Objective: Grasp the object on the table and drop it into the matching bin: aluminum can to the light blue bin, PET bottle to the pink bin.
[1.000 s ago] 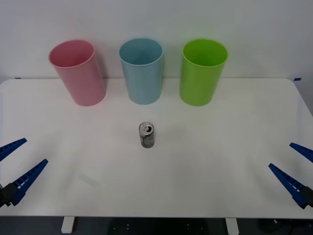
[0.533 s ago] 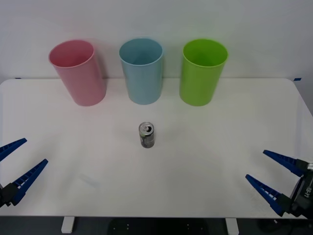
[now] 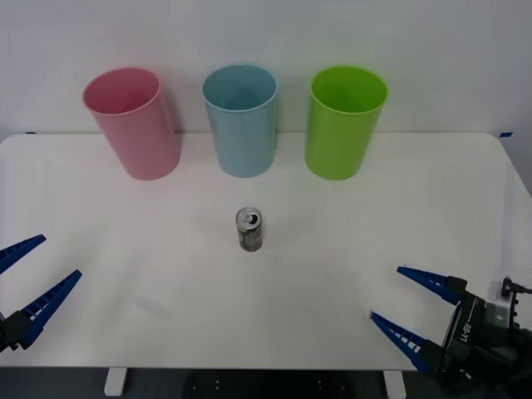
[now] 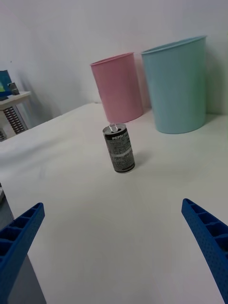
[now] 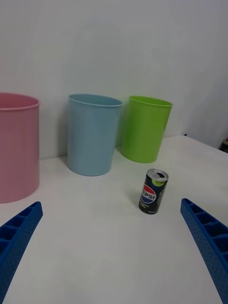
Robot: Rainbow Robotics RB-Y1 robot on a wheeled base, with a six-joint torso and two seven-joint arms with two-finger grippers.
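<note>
Standing upright near the centre of the frame in the front view, the aluminum can [image 3: 249, 229] rested on the white table [image 3: 349, 216], ungrasped and touching nothing else.

Bins, upper part of the frame, in a row along the table's far edge: pink bin [image 3: 133, 123] at left, light blue bin [image 3: 241, 120] in the middle, lime green bin [image 3: 343, 121] at right. All three stood upright; nothing could be seen inside them from this angle.

Right gripper [image 3: 413, 312] — lower right of the frame, over the table's near edge, fingers spread wide and holding nothing, well apart from the can. Its wrist view placed the can between the two blue fingers but farther off, with the pink and light blue bins behind.

Left gripper [image 3: 27, 275] — lower left edge of the frame, fingers likewise spread and empty, parked.

Progress, as judged: nothing done yet. Remaining — reach the can, close on it, lift, carry to the light blue bin, release.
</note>
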